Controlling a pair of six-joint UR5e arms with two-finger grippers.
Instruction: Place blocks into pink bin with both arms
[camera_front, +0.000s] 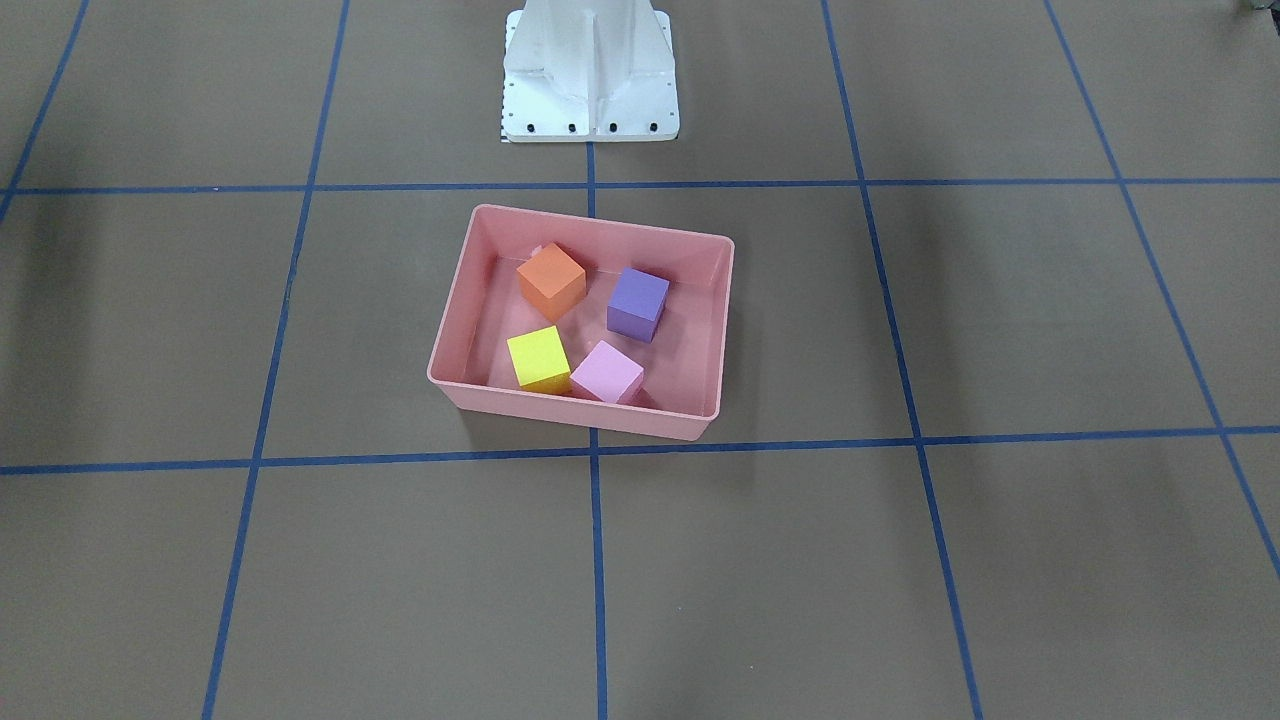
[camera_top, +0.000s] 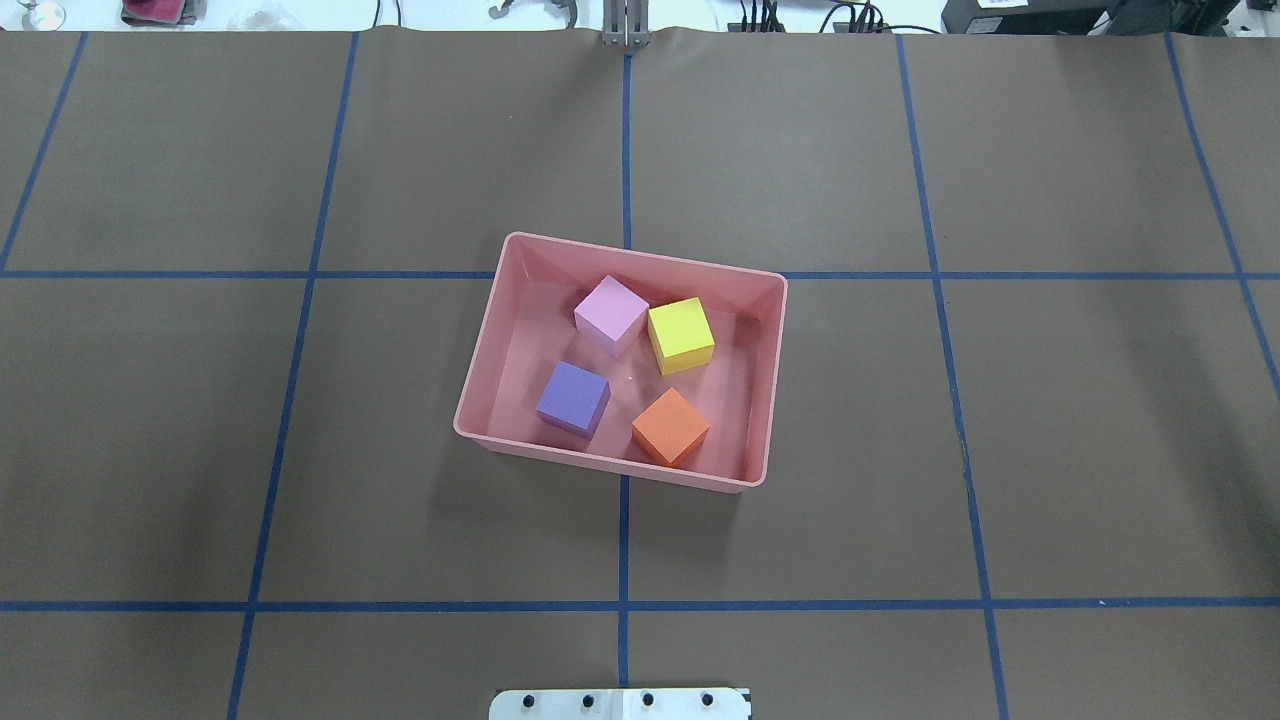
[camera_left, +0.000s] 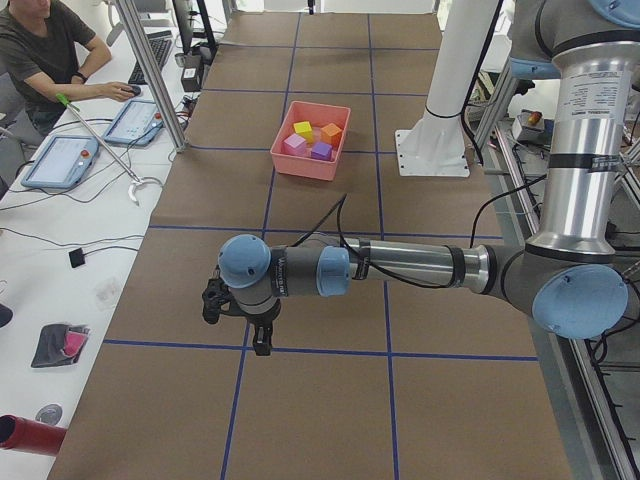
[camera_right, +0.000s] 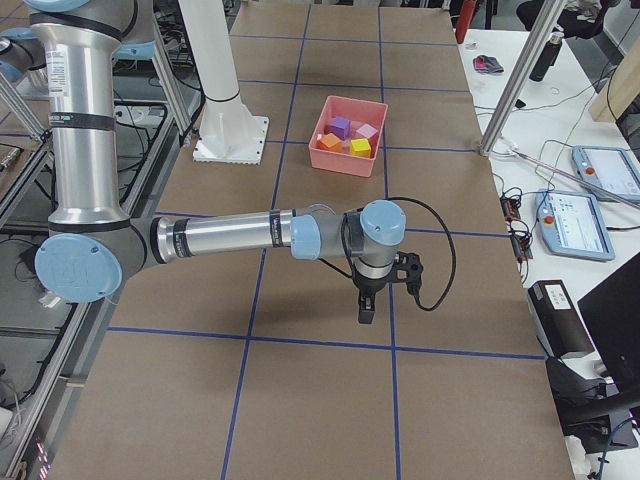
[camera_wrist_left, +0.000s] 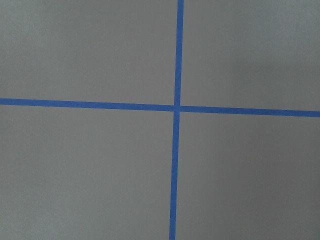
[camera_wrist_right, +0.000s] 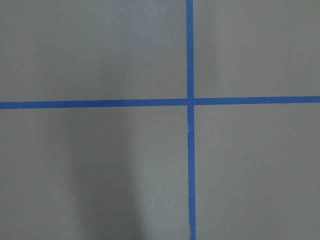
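The pink bin (camera_top: 475, 400) (camera_front: 455, 310) lies at the table's middle. Inside it are the orange block (camera_top: 670, 427) (camera_front: 551, 280), the yellow block (camera_top: 681, 335) (camera_front: 538, 359), the pink-lilac block (camera_top: 611, 313) (camera_front: 607, 371) and the purple block (camera_top: 573, 398) (camera_front: 638, 303). The bin also shows in the exterior left view (camera_left: 300, 163) and the exterior right view (camera_right: 345, 165). My left gripper (camera_left: 262, 345) shows only in the exterior left view, far from the bin; I cannot tell its state. My right gripper (camera_right: 366, 312) shows only in the exterior right view, likewise far from the bin; I cannot tell its state.
The white base pedestal (camera_front: 590, 70) stands behind the bin. Blue tape lines (camera_top: 625, 150) grid the brown table. An operator (camera_left: 45, 60) sits at a side desk with tablets (camera_left: 60, 160). Both wrist views show only table and a tape cross (camera_wrist_left: 176, 107) (camera_wrist_right: 190, 101).
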